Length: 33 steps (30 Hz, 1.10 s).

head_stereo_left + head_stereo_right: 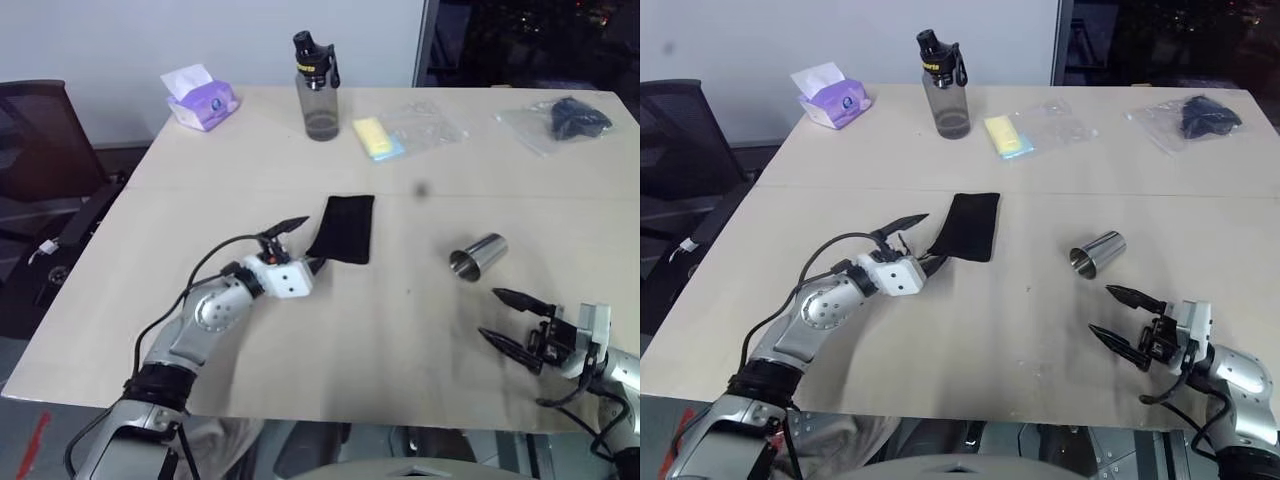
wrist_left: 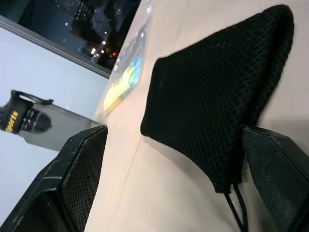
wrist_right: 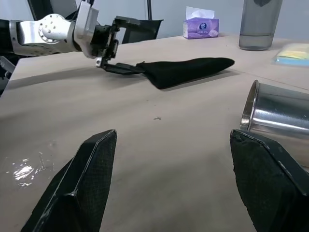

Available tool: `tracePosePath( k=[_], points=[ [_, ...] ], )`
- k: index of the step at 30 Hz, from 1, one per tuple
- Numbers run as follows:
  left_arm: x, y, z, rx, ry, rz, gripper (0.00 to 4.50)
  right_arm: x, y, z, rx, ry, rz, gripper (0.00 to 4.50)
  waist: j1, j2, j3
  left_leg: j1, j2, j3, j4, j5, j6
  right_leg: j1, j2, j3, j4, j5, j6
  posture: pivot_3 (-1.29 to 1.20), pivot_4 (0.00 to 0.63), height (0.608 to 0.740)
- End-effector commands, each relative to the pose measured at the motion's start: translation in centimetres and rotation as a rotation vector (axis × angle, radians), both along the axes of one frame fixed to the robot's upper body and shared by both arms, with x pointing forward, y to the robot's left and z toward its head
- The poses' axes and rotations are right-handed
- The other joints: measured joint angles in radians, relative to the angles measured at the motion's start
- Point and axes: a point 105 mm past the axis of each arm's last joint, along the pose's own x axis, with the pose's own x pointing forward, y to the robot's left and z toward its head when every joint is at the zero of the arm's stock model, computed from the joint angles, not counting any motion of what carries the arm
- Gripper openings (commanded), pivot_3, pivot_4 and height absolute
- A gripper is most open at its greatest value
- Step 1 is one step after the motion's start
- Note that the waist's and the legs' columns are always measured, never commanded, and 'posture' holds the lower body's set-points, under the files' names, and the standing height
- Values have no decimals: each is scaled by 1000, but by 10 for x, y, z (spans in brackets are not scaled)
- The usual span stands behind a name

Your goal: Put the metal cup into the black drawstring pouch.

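The pouch (image 1: 342, 228) lies flat near the table's (image 1: 300, 340) middle, its corded mouth toward the robot. The cup (image 1: 478, 256) lies on its side at about 3 o'clock from the pouch, well apart from it, open end facing the robot.

The left gripper (image 1: 298, 244) sits at the pouch's near corner, at about 7 o'clock from it, jaws wide: one finger rides above the fabric, the other lies low by the mouth edge, and nothing is pinched yet. In the left wrist view the mesh and its cord (image 2: 236, 208) sit between the two fingers. The right gripper (image 1: 512, 320) hovers at about 5 o'clock from the cup, near it but not touching, jaws wide and empty.

By my reading, the step in hand is taking hold of the pouch mouth. Next, the left jaws need to close on one layer of fabric only, so the mouth can be lifted open. The right gripper must then advance around the cup's wall and close; the round, shiny cup may roll if nudged off centre.
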Motion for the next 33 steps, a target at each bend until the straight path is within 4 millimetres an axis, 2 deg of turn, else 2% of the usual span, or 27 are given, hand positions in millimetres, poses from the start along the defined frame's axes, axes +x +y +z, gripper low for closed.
tracePosePath(
  k=[1,2,5,12,13,25,33],
  points=[
    [5,-4,10,-23,-33,-13,4500,0,0,9,6,-38,-5,3777,1,0,0,0,0,0,0,0,0,0,0,0,0,0,0,0,150,740],
    [6,-5,9,-21,-25,-16,4500,0,0,9,7,-38,-6,3777,1,0,0,0,0,0,0,0,0,0,0,0,0,0,0,0,150,740],
    [13,-6,0,-29,44,-2,3720,0,2,10,8,-40,-5,3863,0,0,0,0,0,0,1,0,0,0,0,0,1,0,0,0,150,740],
    [22,-7,-8,-66,131,18,379,1,7,12,11,-47,-5,3863,1,0,0,0,0,0,1,0,0,0,0,0,2,0,0,0,150,740],
    [23,-9,-8,-74,135,13,103,1,7,12,11,-48,-6,3863,2,0,0,0,0,0,1,0,0,0,0,0,2,0,0,0,150,740],
    [23,-26,11,-234,218,-25,103,-1,6,16,22,-62,-7,3863,0,0,0,-1,-1,-1,6,0,0,0,0,0,3,0,1,0,150,740],
    [15,-23,20,-311,298,21,103,-3,7,20,38,-76,-26,3863,-2,0,0,-2,-1,-1,7,0,0,0,0,0,5,0,1,0,150,740]
  ],
)
